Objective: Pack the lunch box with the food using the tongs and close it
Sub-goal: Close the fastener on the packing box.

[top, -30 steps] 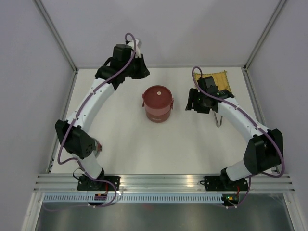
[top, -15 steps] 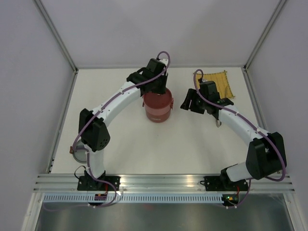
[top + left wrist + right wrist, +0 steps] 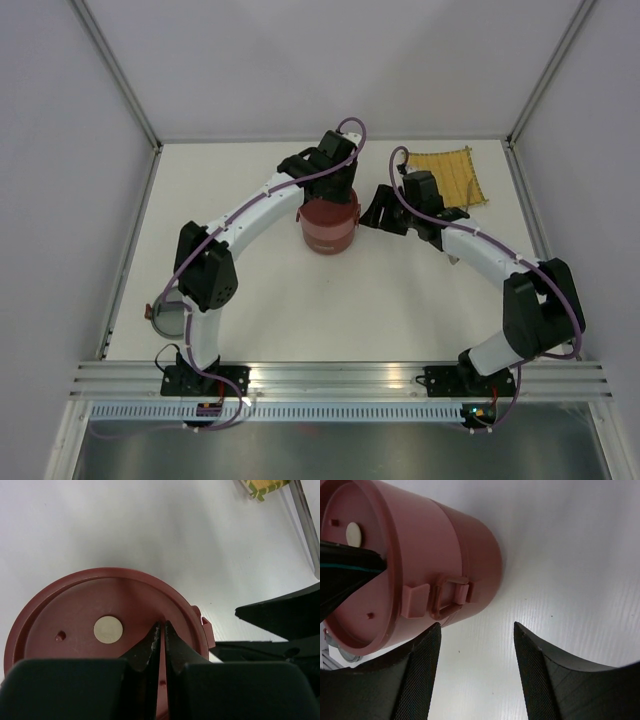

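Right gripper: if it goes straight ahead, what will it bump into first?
Most likely the lunch box: the open right gripper points at its side, near the clasp. Depth is unclear; it might graze the table first.

LOG | You have a yellow woven mat (image 3: 447, 175) lying flat in the far right corner of the white table (image 3: 260, 300) | one corner of it shows at the top edge of your left wrist view | plain grey walls (image 3: 60, 150) stand on three sides | a ribbed metal rail (image 3: 340, 378) runs along the near edge.
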Motion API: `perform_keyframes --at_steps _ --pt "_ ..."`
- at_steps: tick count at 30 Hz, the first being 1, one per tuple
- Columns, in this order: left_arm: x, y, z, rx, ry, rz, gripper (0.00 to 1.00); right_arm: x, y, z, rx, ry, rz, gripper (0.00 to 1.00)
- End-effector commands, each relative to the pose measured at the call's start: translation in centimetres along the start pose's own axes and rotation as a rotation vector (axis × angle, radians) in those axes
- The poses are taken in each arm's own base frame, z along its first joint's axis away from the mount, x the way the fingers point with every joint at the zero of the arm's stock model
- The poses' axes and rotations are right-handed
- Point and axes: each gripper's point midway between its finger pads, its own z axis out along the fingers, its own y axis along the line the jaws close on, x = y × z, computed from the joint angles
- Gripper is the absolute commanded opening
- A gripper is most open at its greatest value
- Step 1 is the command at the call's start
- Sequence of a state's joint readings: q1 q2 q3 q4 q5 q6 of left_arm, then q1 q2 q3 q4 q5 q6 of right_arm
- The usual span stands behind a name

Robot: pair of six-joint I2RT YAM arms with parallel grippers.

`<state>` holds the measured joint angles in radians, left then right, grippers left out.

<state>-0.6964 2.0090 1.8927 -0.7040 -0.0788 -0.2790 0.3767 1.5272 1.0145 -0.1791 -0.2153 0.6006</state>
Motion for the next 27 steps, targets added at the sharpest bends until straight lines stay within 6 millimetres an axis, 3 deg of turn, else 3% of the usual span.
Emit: perform_keyframes --at_steps 1,6,13,16,21,27 --pt "6.8 1.7 2.9 -0.075 0.217 0.016 0.11 -0.5 1.5 0.1 -0.046 -0.039 -0.008 0.66" --pt "7.5 1.8 3.1 -0.073 0.234 0.004 0.1 -0.5 2.3 0.5 -0.09 -0.063 0.017 0.66" --pt "7.5 1.7 2.8 -0.072 0.231 0.002 0.1 -0.4 1.9 1.5 -0.047 -0.121 0.038 0.65" --pt "7.8 1.8 2.9 -0.073 0.235 -0.001 0.09 -0.6 2.4 1.0 -0.101 -0.178 0.089 0.65" --pt "8.1 1.5 3.2 -0.058 0.24 -0.007 0.09 -0.8 1.5 0.3 0.015 -0.26 0.065 0.65" --pt "8.6 1.6 3.2 -0.065 0.242 -0.013 0.09 -0.9 1.3 -0.3 0.016 -0.356 0.09 0.64"
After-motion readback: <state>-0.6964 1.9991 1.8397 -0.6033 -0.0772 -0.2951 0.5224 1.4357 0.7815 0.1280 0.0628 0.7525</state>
